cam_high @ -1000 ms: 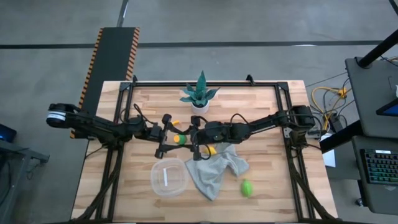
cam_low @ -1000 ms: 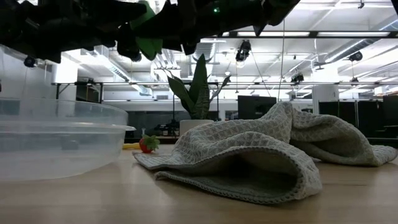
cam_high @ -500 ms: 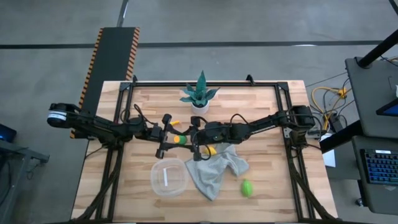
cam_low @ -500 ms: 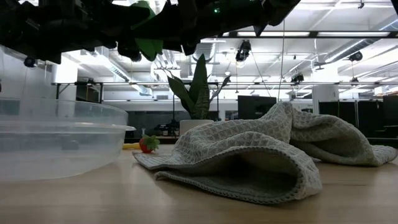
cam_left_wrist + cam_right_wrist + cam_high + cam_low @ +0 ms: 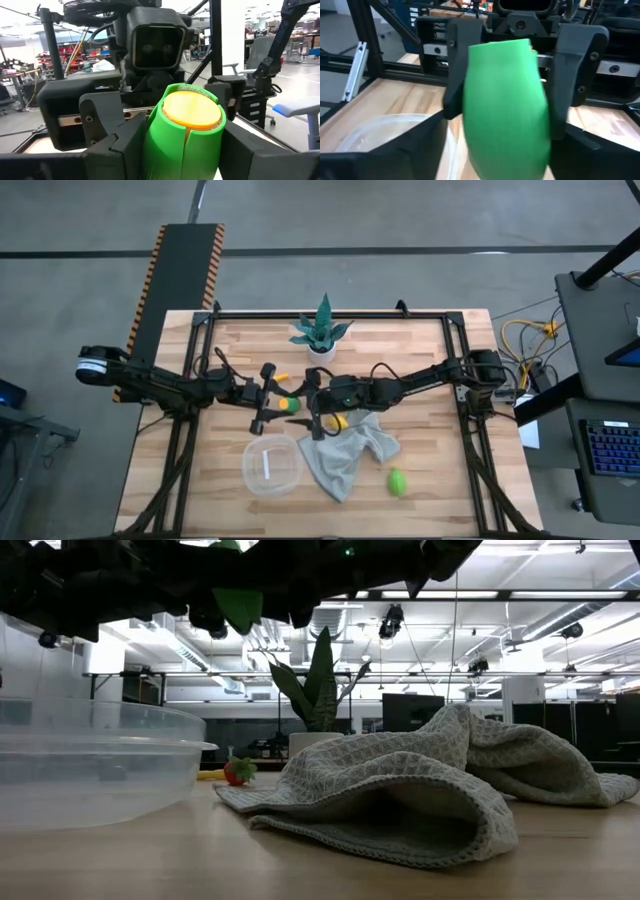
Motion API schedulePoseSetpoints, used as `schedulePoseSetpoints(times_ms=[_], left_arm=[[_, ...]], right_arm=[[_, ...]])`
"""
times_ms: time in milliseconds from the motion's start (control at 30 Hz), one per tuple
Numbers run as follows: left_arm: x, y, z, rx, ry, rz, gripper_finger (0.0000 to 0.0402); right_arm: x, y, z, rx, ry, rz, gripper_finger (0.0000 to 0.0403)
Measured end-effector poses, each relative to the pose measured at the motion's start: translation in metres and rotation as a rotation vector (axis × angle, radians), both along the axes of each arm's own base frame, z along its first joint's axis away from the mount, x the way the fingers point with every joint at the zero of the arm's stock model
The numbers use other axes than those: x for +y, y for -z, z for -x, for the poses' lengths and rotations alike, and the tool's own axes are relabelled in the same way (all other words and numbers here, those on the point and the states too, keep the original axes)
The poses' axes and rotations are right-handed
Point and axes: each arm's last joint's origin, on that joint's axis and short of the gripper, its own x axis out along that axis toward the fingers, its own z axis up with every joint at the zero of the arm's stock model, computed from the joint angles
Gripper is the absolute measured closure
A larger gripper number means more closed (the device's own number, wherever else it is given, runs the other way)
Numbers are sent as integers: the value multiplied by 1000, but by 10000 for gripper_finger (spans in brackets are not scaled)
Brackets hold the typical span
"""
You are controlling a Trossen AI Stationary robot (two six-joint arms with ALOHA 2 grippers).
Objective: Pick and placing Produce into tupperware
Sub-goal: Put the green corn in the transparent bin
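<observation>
A toy corn cob (image 5: 291,405), a green husk around a yellow core, hangs in the air over the middle of the table between my two grippers. My left gripper (image 5: 272,408) is shut on it. My right gripper (image 5: 312,408) faces it from the table's right, open, with a finger on either side of the toy's far end (image 5: 507,100). The clear tupperware (image 5: 247,465) stands on the table nearer the front edge, below the grippers. A yellow piece (image 5: 340,420) lies at the grey cloth's far edge and a green piece (image 5: 398,481) to the cloth's right. My left gripper pinches the corn's green husk (image 5: 160,150) between its two fingers, one on each side. The fingers come level from the table's left. The corn lies along them, its yellow end (image 5: 192,107) toward the left gripper, lifted clear of the table.
A crumpled grey cloth (image 5: 345,452) lies right of the tub. A teal plant in a white pot (image 5: 321,330) stands at the far middle. A small yellow piece (image 5: 283,378) lies behind the grippers and a red one (image 5: 235,772) under them.
The corn has shifted slightly toward the right gripper and turned a little. Both arms have otherwise kept their places.
</observation>
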Motion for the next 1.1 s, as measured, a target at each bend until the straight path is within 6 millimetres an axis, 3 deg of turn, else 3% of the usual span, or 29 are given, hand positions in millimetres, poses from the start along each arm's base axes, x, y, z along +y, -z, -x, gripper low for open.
schedulePoseSetpoints(times_ms=[233,500,833,1100], left_arm=[[0,0,0,7,-5,8,231],[0,-13,7,-58,6,9,231],[-14,-25,26,-23,93,34,231],[-38,-29,41,201,11,99,231]], right_arm=[[-1,2,2,40,10,56,41],[-4,-4,11,125,7,102,40],[-8,-8,35,364,37,43,40],[-8,-14,44,409,36,47,39]])
